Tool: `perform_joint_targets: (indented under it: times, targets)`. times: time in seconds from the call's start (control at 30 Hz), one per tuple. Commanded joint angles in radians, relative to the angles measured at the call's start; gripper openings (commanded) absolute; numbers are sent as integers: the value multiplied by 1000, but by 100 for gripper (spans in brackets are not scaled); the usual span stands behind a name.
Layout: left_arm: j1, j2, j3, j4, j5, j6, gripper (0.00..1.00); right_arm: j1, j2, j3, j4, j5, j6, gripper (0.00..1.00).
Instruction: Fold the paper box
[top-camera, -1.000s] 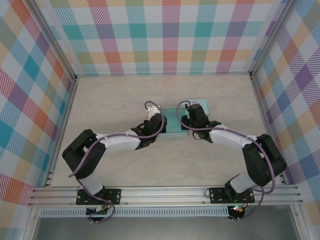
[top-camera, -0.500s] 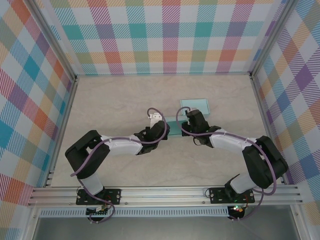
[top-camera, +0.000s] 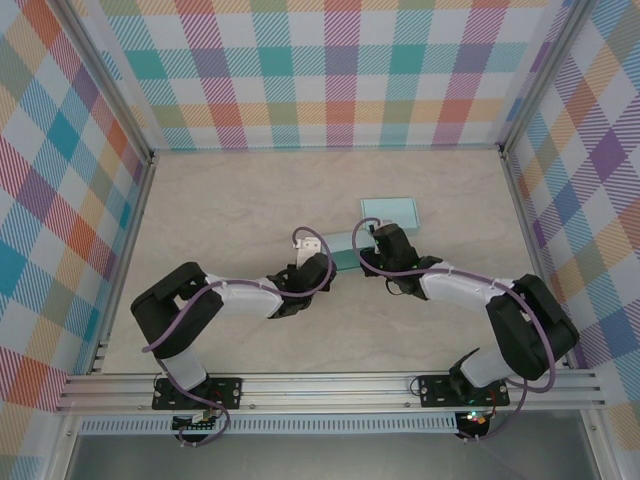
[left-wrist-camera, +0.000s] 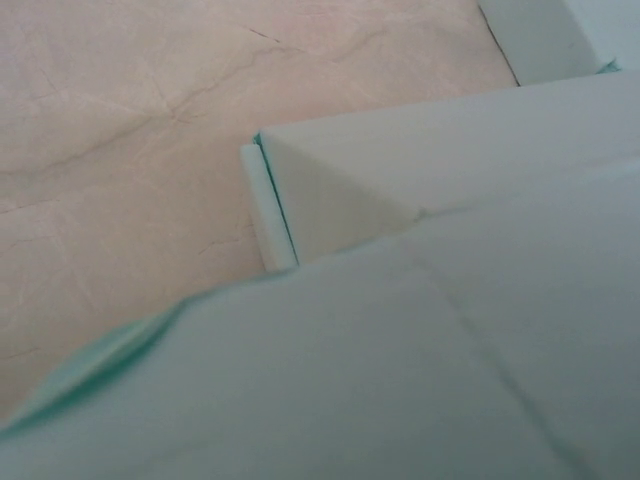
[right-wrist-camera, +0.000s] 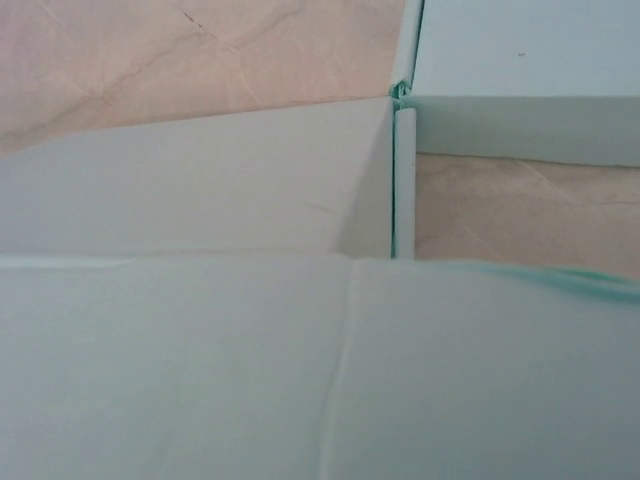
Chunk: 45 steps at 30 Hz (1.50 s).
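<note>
Two robot arms lean in from either side over a pale teal paper box (top-camera: 343, 256) lying near the middle of the table (top-camera: 220, 200), the left gripper (top-camera: 322, 262) at its left end and the right gripper (top-camera: 366, 256) at its right end. How either pair of jaws stands cannot be told: the arms hide them from above, and the wrist cameras are pressed too close to the card. The fold looks partly done. In the left wrist view a corner (left-wrist-camera: 330, 200) is tucked into a creased triangle with a narrow flap (left-wrist-camera: 268, 210) standing beside it, and in the right wrist view a side wall (right-wrist-camera: 200, 180) stands up to meet a second wall at a corner. Broad panels in the foreground of both views look loose and a little bowed, so walls or a lid probably remain to be pressed home. A second teal piece (top-camera: 392, 211) sits just beside the box's far right corner. The tabletop is light, marbled beige, enclosed by pastel checked walls (top-camera: 340, 70), with an aluminium rail (top-camera: 330, 385) along the near edge carrying the arm bases.
</note>
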Motion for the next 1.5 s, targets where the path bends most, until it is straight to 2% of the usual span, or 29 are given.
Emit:
perform_joint_targets:
  times: [0.0, 0.1, 0.33, 0.47, 0.63, 0.8, 0.83, 0.9, 1.0, 1.07, 1.13, 1.23, 1.47]
  targets:
    - [-14, -57, -13, 9, -19, 21, 38, 5, -35, -19, 9, 4, 7, 25]
    - [-14, -85, -24, -3, -19, 19, 42, 5, -51, -24, -2, 5, 13, 29]
    - [-32, -177, -79, -61, -17, -6, 69, 5, -138, -67, -55, 10, 35, 48]
    - [-65, -254, -113, -131, -12, -30, 76, 5, -242, -94, -134, 13, 50, 60]
    - [-120, -403, -141, -268, -5, -51, 93, 5, -436, -117, -276, 19, 70, 71]
    - [-152, -593, -158, -374, -11, -49, 100, 5, -617, -84, -397, 43, 76, 77]
    - [-152, -621, -156, -390, -24, -42, 100, 5, -634, -69, -422, 60, 89, 82]
    - [-153, -685, -141, -410, -83, -10, 100, 5, -646, -16, -472, 96, 97, 86]
    - [-146, -706, -96, -405, -192, 75, 100, 4, -606, 69, -515, 142, 85, 92]
    - [-105, -676, -46, -421, -227, 106, 100, 4, -552, 122, -525, 179, 78, 96]
    - [-30, -622, 17, -463, -185, 116, 100, 0, -485, 169, -528, 218, 72, 98]
    - [79, -513, 98, -478, -41, 126, 100, -27, -355, 260, -543, 206, 53, 99]
    - [156, -278, 216, -405, 62, 172, 100, -83, -13, 484, -630, 53, 21, 98]
